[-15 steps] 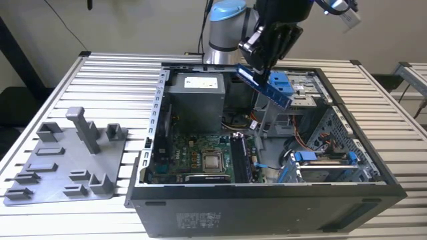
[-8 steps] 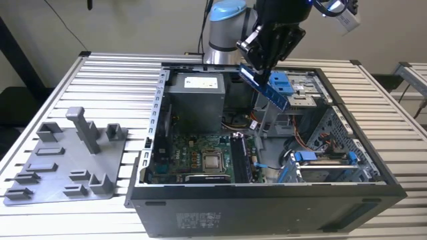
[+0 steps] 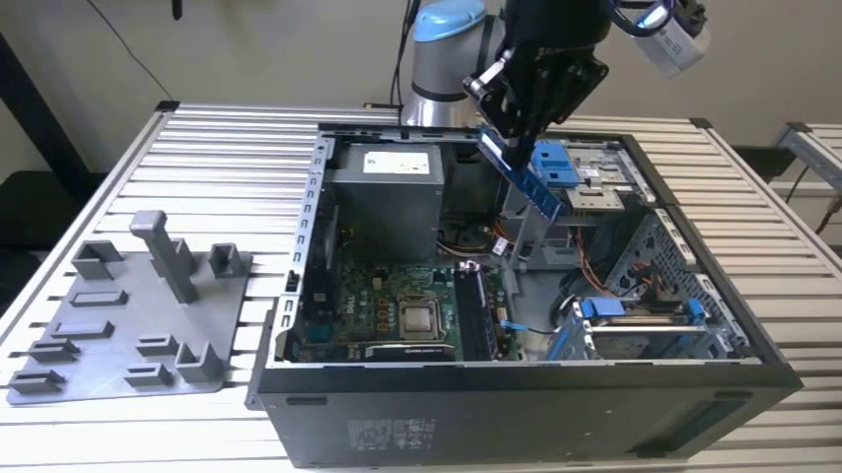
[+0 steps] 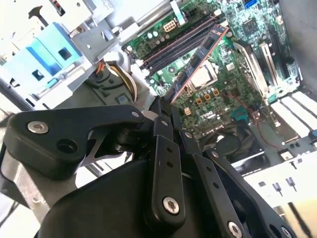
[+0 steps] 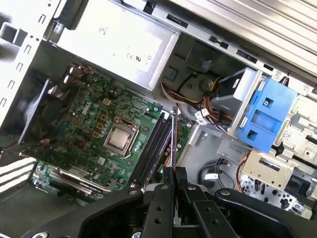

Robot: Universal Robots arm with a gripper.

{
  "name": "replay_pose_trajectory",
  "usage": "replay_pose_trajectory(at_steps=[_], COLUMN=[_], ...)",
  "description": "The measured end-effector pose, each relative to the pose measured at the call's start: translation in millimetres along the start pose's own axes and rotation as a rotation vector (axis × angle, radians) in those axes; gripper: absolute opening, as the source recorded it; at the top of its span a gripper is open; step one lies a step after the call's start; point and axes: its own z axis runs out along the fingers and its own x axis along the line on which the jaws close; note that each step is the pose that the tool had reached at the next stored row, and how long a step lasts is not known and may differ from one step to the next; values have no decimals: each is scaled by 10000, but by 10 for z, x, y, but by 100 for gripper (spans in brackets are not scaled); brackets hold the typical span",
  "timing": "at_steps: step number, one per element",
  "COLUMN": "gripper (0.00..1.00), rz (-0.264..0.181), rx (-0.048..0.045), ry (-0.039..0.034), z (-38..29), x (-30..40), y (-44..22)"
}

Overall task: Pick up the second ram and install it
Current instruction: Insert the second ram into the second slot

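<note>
Slatted table point(image 3: 197, 148) w/ open PC case point(image 3: 526, 414) on it. Grey fixture tray point(image 3: 118, 325) lies beside case, at exterior view's left. Arm point(image 3: 435, 89) stands behind case, wrist reaching fwd & pointing down over the open interior. Gripper point(image 3: 511, 126) is clamped near the middle of the second ram point(image 3: 526, 177). Stick hangs tilted in air above the motherboard point(image 3: 382, 296), apart from it. First wrist view: memory slots point(image 5: 151, 148) & processor chip point(image 5: 119, 139) lie below the stick.
</note>
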Motion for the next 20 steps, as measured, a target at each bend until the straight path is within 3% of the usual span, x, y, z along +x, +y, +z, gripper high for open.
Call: replay_pose_trajectory(at_steps=[9,20], gripper=[13,13], rz=[1405,2734], rx=[43,82], ry=[-78,-149], z=[18,23], x=[0,1], y=[-1,-2])
